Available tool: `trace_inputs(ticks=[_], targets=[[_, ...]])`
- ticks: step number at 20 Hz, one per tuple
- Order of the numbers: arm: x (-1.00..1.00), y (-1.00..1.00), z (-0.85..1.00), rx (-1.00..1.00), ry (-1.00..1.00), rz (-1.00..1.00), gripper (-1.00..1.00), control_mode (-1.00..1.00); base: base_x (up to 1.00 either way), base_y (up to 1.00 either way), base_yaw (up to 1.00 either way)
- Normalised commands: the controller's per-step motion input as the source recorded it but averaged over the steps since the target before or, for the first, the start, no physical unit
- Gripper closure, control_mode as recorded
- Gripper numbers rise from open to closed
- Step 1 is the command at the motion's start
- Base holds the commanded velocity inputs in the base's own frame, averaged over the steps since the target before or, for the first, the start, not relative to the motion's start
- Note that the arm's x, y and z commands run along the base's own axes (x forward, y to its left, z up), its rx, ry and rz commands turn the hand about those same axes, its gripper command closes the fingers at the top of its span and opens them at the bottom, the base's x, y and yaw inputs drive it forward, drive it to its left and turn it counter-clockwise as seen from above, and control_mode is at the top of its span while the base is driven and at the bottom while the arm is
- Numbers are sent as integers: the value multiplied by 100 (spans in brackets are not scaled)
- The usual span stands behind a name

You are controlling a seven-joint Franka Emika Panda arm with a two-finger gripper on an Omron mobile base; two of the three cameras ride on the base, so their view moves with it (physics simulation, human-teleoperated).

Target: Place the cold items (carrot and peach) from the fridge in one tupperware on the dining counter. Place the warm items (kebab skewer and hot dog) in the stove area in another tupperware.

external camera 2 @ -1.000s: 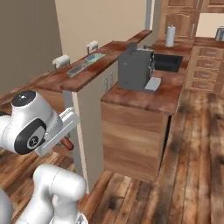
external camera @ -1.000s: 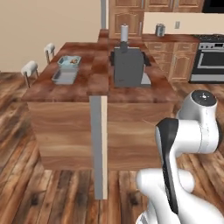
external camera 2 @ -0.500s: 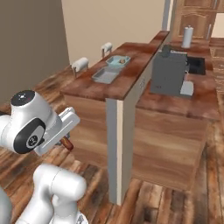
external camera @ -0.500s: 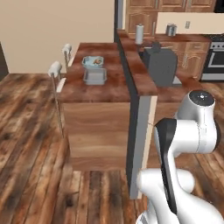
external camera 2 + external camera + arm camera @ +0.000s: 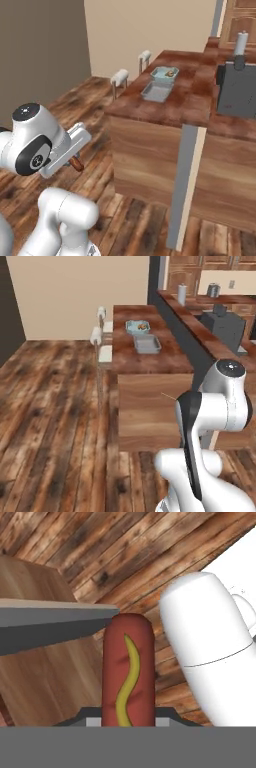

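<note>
Fingers [image 5: 128, 724] grip hot dog [image 5: 127, 667] | carry level to empty tupperware [image 5: 147, 344] on counter [image 5: 150, 358], lower gently

**Kitchen, island end-on**

Dark wood plank floor [image 5: 55, 406] throughout. Beige wall [image 5: 75, 296] at 12 o'clock. Wood-topped dining counter [image 5: 150, 356] runs from centre toward 1 o'clock, grey post [image 5: 181, 185] at its near corner. White stools [image 5: 100, 336] line its left side. Wooden cabinets [image 5: 185, 271] at 1 o'clock. Even, flat light.
</note>
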Motion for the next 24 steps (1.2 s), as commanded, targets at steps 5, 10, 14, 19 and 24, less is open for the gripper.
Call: trace_inputs(ticks=[5,10,14,19,24], targets=[[0,0,0,0,0,0,100,100,56,98,-17],[0,0,0,0,0,0,100,100,77,73,-29],[0,0,0,0,0,0,100,100,88,8,-12],[0,0,0,0,0,0,100,100,68,-7,-3],[0,0,0,0,0,0,100,100,25,34,-21]])
